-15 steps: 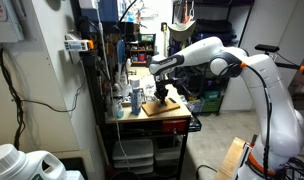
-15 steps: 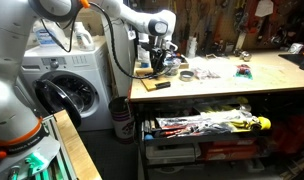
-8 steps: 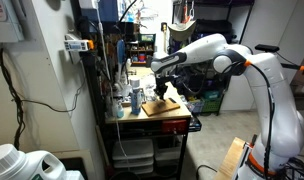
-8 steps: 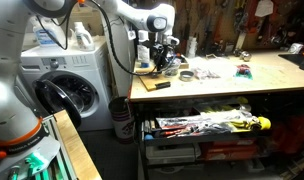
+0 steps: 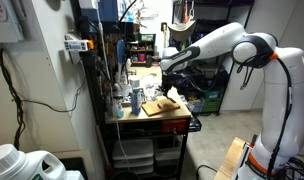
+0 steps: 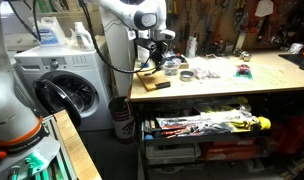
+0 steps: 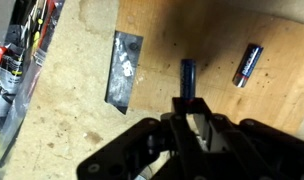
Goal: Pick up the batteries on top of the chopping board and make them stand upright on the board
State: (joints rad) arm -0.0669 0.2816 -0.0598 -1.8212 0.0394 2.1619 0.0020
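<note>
In the wrist view my gripper is shut on a dark blue battery that sticks out past the fingertips, above the pale wooden chopping board. A second battery lies flat on the board to its right. In both exterior views the gripper hangs raised above the chopping board, at the end of the workbench. The batteries are too small to make out there.
A flat black strip lies on the tabletop just left of the board. Bottles and cans stand beside the board. Small parts are scattered along the bench; a washing machine stands by its end.
The arm has lifted: the gripper was down at the board a second ago and now hangs well above it, still shut.
</note>
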